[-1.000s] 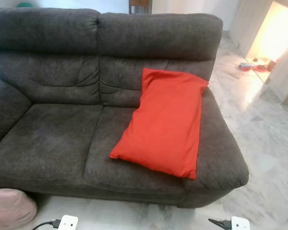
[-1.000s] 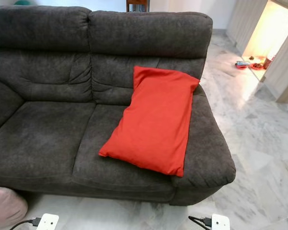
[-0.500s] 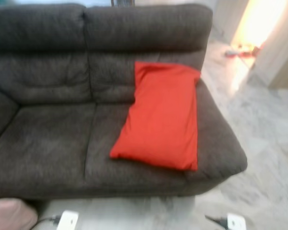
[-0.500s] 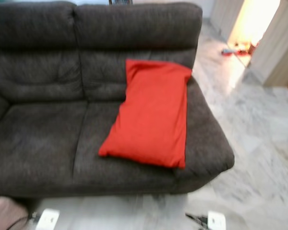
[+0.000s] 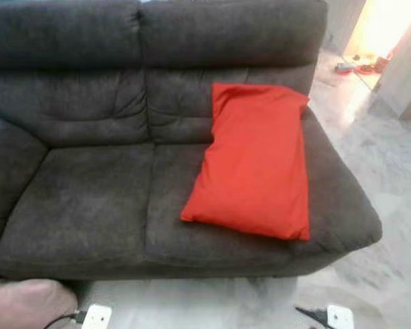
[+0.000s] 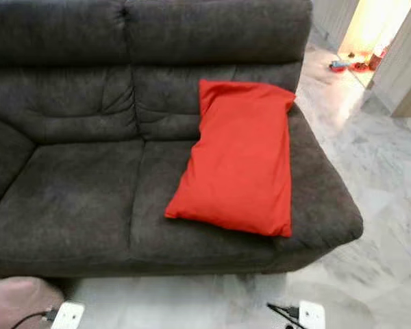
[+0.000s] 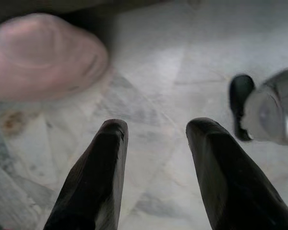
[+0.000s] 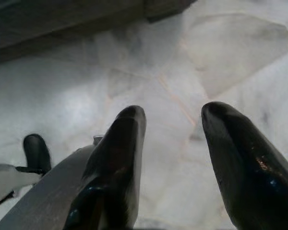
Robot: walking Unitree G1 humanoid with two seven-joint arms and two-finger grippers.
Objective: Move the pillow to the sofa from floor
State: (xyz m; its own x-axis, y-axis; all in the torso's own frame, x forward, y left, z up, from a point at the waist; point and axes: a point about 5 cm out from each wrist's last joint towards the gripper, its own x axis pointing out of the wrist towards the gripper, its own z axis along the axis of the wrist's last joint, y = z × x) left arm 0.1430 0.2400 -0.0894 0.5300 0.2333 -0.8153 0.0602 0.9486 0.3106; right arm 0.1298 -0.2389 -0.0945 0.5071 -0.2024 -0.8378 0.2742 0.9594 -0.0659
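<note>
On the sofa [image 5: 89, 205] lies the pillow [image 5: 257, 161] (red).

The floor [image 5: 397, 185] is shiny grey and white marble. A soft pink cushion [image 5: 24, 305] lies on it in the near left corner, by the front of the couch. Far off at the back on the right, a bright lit doorway [image 5: 383, 27] glows yellow. Some small red and blue things [image 5: 359, 67] lie on the floor there, too small to tell what they are

Pillow [image 5: 253, 161] on sofa's [image 5: 89, 199] right seat
</note>
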